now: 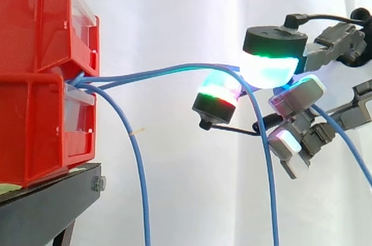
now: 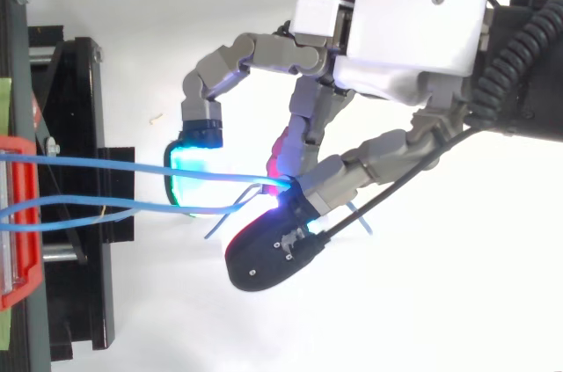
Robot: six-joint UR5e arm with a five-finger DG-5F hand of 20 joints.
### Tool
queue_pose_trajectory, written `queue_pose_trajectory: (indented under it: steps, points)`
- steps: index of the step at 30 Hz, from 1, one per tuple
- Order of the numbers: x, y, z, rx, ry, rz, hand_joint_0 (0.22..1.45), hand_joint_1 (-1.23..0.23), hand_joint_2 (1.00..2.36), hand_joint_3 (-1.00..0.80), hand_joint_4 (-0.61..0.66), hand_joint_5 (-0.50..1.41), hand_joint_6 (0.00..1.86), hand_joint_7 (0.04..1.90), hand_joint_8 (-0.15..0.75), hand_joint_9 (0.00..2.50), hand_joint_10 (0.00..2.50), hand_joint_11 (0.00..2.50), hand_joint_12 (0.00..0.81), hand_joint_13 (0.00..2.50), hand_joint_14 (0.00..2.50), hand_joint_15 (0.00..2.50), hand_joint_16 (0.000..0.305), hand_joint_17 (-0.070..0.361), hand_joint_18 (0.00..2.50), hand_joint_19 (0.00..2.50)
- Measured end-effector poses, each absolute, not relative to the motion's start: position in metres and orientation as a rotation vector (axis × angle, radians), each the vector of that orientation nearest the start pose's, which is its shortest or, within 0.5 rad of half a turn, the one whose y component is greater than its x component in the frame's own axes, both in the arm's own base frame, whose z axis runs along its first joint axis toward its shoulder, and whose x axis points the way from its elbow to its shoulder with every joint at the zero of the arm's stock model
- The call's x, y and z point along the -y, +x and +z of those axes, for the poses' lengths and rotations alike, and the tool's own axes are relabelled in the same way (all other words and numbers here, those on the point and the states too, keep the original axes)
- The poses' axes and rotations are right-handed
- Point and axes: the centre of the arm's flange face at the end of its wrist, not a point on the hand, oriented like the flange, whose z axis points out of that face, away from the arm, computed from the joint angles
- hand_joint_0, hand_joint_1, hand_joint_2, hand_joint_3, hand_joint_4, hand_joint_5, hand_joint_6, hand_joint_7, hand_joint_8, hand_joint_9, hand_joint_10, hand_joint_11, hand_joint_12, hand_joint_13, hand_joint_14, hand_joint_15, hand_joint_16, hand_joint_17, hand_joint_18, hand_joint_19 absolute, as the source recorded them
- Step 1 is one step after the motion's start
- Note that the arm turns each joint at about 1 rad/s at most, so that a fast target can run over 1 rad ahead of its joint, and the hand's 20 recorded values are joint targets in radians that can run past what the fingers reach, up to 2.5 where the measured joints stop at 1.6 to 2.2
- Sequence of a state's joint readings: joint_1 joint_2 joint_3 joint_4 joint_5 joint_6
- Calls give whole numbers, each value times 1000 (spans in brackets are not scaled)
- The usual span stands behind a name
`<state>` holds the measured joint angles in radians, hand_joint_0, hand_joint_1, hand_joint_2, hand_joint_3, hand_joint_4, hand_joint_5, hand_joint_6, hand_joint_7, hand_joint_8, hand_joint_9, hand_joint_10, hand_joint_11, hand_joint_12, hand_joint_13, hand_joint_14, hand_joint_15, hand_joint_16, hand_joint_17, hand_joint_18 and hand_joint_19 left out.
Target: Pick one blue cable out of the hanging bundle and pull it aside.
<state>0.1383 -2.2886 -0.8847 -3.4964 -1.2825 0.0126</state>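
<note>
Blue cables come out between the two stacked red bins (image 1: 40,112) at the left. One blue cable (image 1: 138,164) hangs straight down near the bins. Two other strands (image 1: 168,70) are stretched rightwards to my hand (image 1: 290,99) and meet among its glowing pads; past the pads a strand (image 1: 270,170) drops down. From above, these strands (image 2: 132,165) run from the bin edge to my hand (image 2: 396,29), converging where the curled fingers and the thumb close together. The hand is shut on the blue cable, well to the right of the bins. I cannot tell whether one strand or both are pinched.
The red bins rest on a black stand (image 1: 46,211), seen from above at the left edge as the stand (image 2: 70,126). A white curtain hangs behind. Another blue strand (image 1: 349,141) slopes down under the wrist at the right.
</note>
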Motion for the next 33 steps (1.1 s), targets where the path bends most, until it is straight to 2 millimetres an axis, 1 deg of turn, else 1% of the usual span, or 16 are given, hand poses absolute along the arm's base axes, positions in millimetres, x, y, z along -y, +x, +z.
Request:
queue_pose_trajectory:
  steps: [1,2,3,4,5,6,7,9,13,21,30,33]
  points:
    - [60,738,342,-1392,1491,844,679,-982,1000,-500,-153,-44,886,1087,241,1524,32,900,253,1133,27,605,40,90,899,473]
    - [60,738,342,-1392,1491,844,669,-971,1000,-500,-101,-45,898,1037,232,1531,30,903,255,1138,25,611,40,90,899,473]
    - [60,738,342,-1392,1491,844,596,-839,1000,-500,-58,-45,898,1057,228,1539,32,911,265,1146,27,624,41,93,898,496]
    - [60,738,342,-1393,1492,845,587,-817,1000,-500,-55,-44,898,1049,227,1539,33,902,267,1145,25,615,42,95,902,497]
    - [60,738,342,-1393,1492,846,561,-734,1000,-500,-54,-41,895,1055,229,1546,32,891,276,1158,25,605,44,98,911,506]
    - [60,738,342,-1394,1492,847,543,-613,1000,-500,-57,-34,885,1074,234,1577,31,870,284,1170,24,611,45,101,919,519]
    - [60,738,342,-1395,1492,850,542,-607,1000,-500,-59,-33,884,1071,235,1578,33,878,282,1172,24,612,45,101,920,518]
    - [60,738,342,-1398,1491,854,514,-528,1000,-500,-57,-30,878,1088,242,1591,29,869,288,1186,24,616,48,108,939,524]
    - [59,738,342,-1402,1489,859,498,-506,1000,-500,-52,-28,875,1084,250,1586,31,843,301,1195,25,606,50,112,952,516]
    - [59,738,342,-1402,1487,861,416,-565,1000,-500,-46,-24,861,1074,273,1582,28,795,331,1209,23,578,58,130,1009,485]
    - [59,738,342,-1402,1488,862,382,-534,1000,-500,-45,-26,850,1067,281,1573,27,785,346,1204,20,569,62,140,1017,471]
    - [59,738,342,-1402,1488,863,348,-574,1000,-500,-39,-27,845,1067,293,1553,29,776,358,1203,22,572,66,147,1033,453]
